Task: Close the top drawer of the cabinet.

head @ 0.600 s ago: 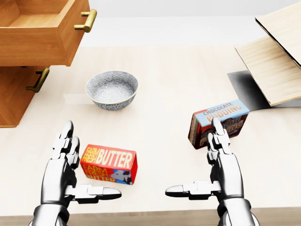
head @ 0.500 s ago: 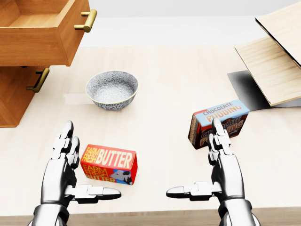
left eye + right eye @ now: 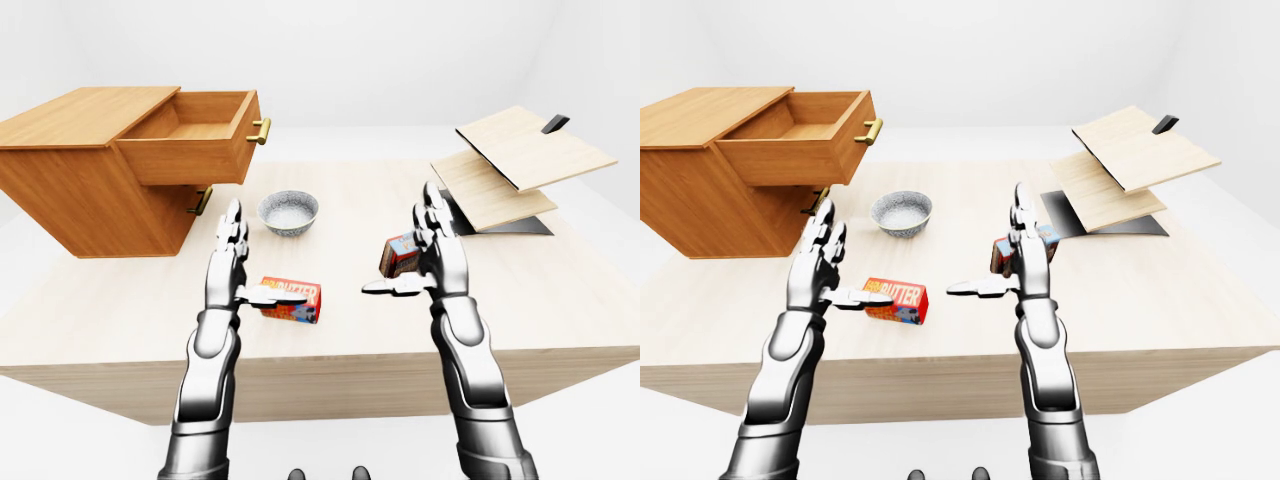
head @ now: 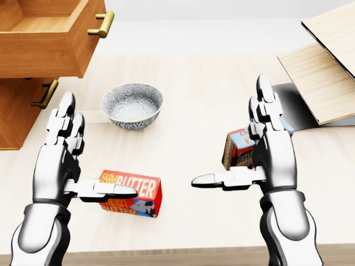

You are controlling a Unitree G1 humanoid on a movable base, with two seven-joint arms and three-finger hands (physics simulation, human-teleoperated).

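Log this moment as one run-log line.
top drawer: open | left hand: open, empty | right hand: open, empty | contact: none

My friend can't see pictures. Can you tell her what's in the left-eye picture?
A wooden cabinet sits at the left of a pale table with its top drawer pulled open. The robot's left hand and right hand are raised with open fingers, holding nothing. Between them are a bowl, a butter box and a pudding box.
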